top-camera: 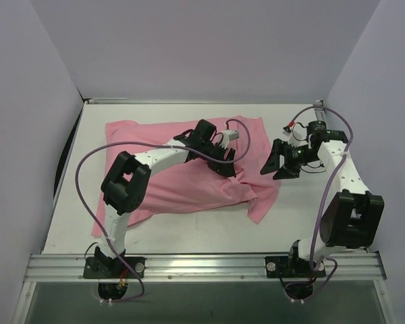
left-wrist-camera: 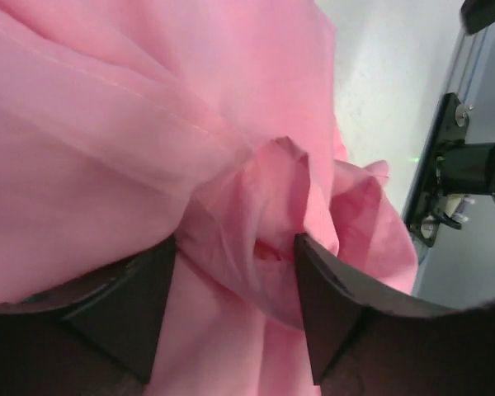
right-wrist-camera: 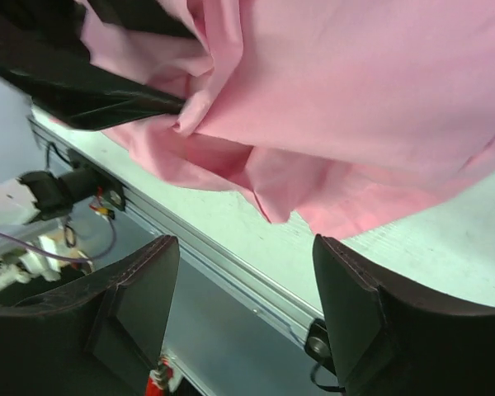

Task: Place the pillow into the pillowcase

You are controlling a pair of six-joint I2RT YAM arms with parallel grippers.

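Observation:
The pink pillowcase (top-camera: 182, 182) lies spread and wrinkled across the middle of the table, bulging in its centre. The pillow is hidden; no white shows anywhere. My left gripper (top-camera: 224, 164) is down on the pillowcase's right part. In the left wrist view its jaws (left-wrist-camera: 235, 241) stand apart with a bunched fold of the pillowcase (left-wrist-camera: 148, 124) loose between them. My right gripper (top-camera: 273, 170) hovers just off the pillowcase's right edge, open and empty. Its wrist view looks past its fingers (right-wrist-camera: 246, 241) at the pillowcase's (right-wrist-camera: 355, 107) drooping corner above bare table.
An aluminium rail (top-camera: 202, 266) runs along the table's near edge, also visible as the rail (right-wrist-camera: 231, 264) in the right wrist view. White walls close off the back and sides. Purple cables loop off both arms. The left arm's black link (right-wrist-camera: 82, 91) is raised above the cloth.

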